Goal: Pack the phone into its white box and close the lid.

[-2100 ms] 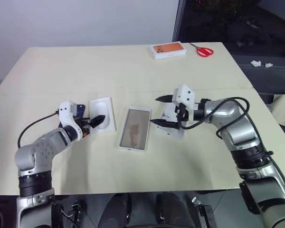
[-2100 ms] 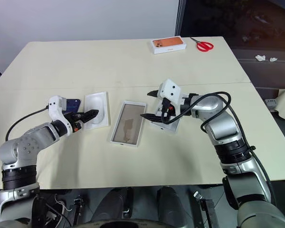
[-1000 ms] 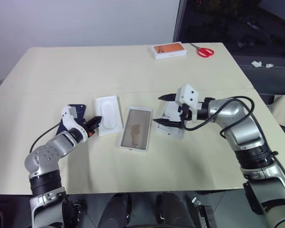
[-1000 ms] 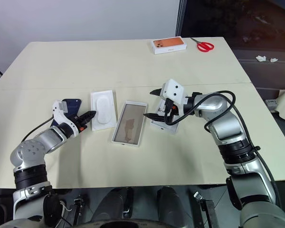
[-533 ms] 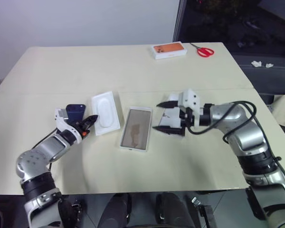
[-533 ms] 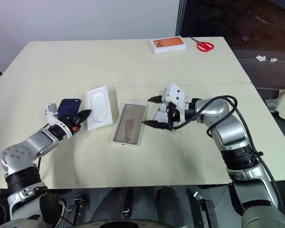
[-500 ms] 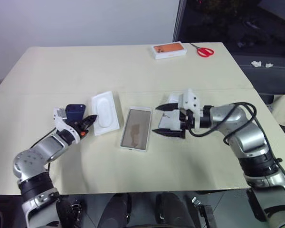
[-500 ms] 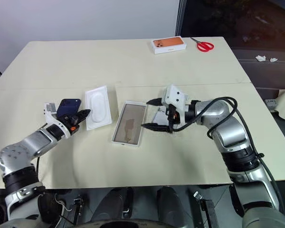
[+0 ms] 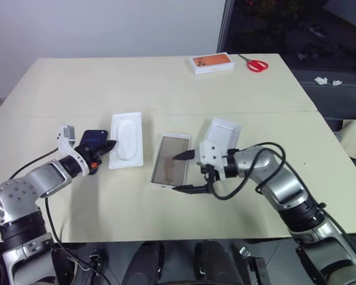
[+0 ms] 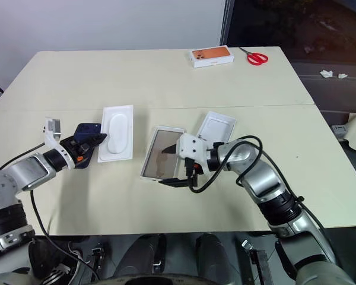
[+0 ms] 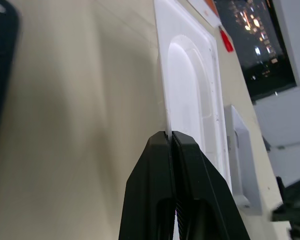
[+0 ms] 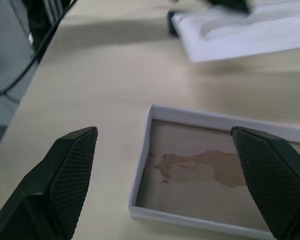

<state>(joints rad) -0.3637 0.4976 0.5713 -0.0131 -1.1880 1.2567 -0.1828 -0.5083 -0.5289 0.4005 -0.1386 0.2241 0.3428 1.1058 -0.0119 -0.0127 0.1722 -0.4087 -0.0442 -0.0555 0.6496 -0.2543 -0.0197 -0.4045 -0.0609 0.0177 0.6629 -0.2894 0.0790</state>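
Two pale cream panels form the table, butted along a thin seam that runs across its middle; the surface is matte and bare-looking. Behind it stands a plain light wall, and to the right a dark window area.

At the far edge lie an orange-topped box and red-handled scissors, just beside each other.

The white box sits near the table's centre: shallow, rectangular, thin cardboard walls, with a tan floor bearing a darker blotch. The lid lies just to its right, hollow side up, tilted relative to the box. To the left of the box, held up off the table by the left gripper, is the insert tray, a moulded white piece with an oval recess (smooth, slightly glossy in the left wrist view).

The phone, dark navy and glossy, lies left of the tray, close to its edge and partly behind the left arm.

The left gripper has its black fingers pressed together, with the tips at the tray's near edge; they pinch that edge.

The right gripper is spread wide, textured black pads apart, poised over the near end of the box and holding nothing.
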